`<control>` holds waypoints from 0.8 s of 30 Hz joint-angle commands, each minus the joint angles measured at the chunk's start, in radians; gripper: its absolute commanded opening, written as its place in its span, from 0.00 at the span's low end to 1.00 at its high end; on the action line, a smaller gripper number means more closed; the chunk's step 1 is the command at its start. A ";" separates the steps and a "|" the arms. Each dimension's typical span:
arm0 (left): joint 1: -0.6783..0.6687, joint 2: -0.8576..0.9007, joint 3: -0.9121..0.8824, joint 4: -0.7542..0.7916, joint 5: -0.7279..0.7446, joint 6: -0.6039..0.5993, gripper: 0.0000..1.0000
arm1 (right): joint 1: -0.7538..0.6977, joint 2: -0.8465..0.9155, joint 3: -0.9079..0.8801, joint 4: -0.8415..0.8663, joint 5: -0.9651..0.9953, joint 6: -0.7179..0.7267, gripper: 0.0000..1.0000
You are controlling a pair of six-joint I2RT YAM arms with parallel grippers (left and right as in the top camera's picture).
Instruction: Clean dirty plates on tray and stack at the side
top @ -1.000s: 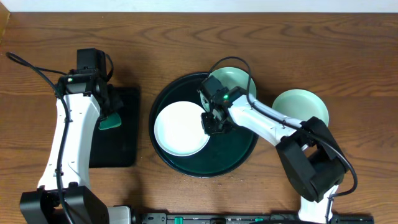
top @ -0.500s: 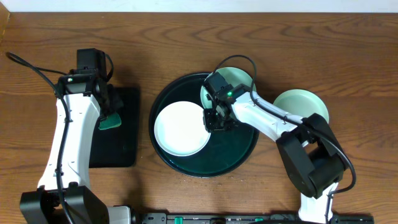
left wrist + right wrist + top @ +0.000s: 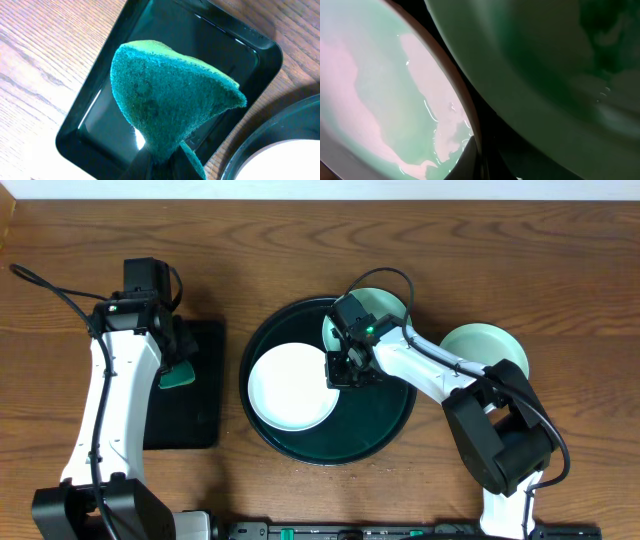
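Overhead: my right gripper [image 3: 343,372] rests at the right rim of the white plate [image 3: 288,387] in the round tray [image 3: 385,430]. My left gripper [image 3: 176,366] pinches a green sponge [image 3: 180,378].

Left wrist: the sponge hangs clamped above the black rectangular tray [image 3: 250,55].

Right wrist: plate rims fill the view, and I cannot tell how far that gripper is open.

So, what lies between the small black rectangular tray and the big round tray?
Only a narrow strip of bare wooden table, seen in the overhead view. The rectangular tray and the round tray do not touch.
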 commanded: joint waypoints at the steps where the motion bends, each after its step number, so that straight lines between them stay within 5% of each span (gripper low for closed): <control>1: 0.000 0.000 0.008 -0.002 -0.020 -0.012 0.07 | 0.002 0.008 0.007 -0.013 0.000 -0.010 0.01; 15: 0.000 0.000 0.008 -0.002 -0.020 -0.012 0.07 | 0.118 -0.272 0.007 -0.034 0.378 -0.183 0.01; 24: 0.000 0.000 0.008 -0.002 -0.021 -0.012 0.07 | 0.230 -0.388 0.007 -0.058 0.882 -0.310 0.01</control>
